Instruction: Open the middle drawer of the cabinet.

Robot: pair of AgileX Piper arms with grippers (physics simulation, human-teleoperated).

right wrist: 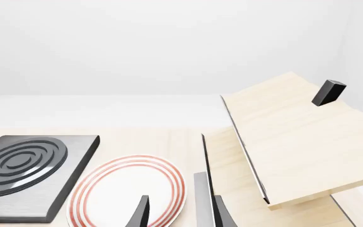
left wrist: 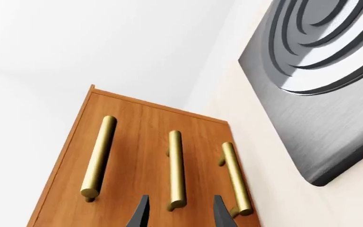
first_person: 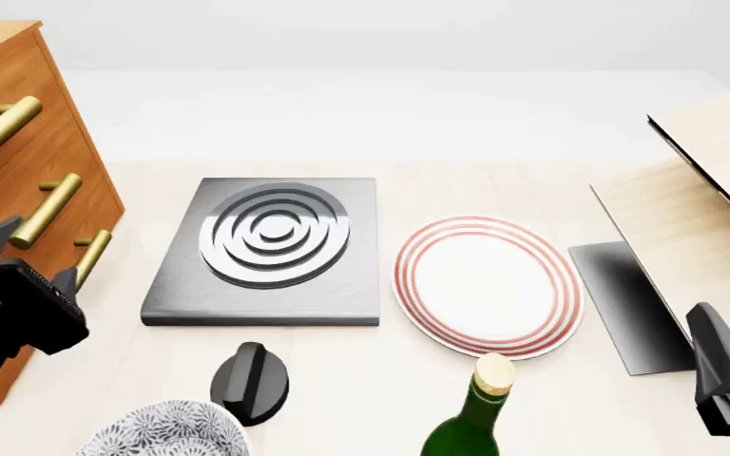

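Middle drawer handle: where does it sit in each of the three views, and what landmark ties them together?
Left wrist view: the middle drawer handle is the centre brass bar, lined up between the left end effector fingertips.
Front view: same handle, second of three bars on the cabinet at the left edge.
Right wrist view: not in it.
Shared landmark: the grey ringed slab.

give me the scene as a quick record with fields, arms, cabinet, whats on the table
left gripper: open, fingers either side of the middle drawer's handle end, not gripping
right gripper: open, holding nothing, over the table by the plate
cabinet: far left, three brass handles
middle drawer: appears shut
table items: grey ringed slab, red-rimmed plate, black knob, green bottle, patterned bowl, pale wooden box
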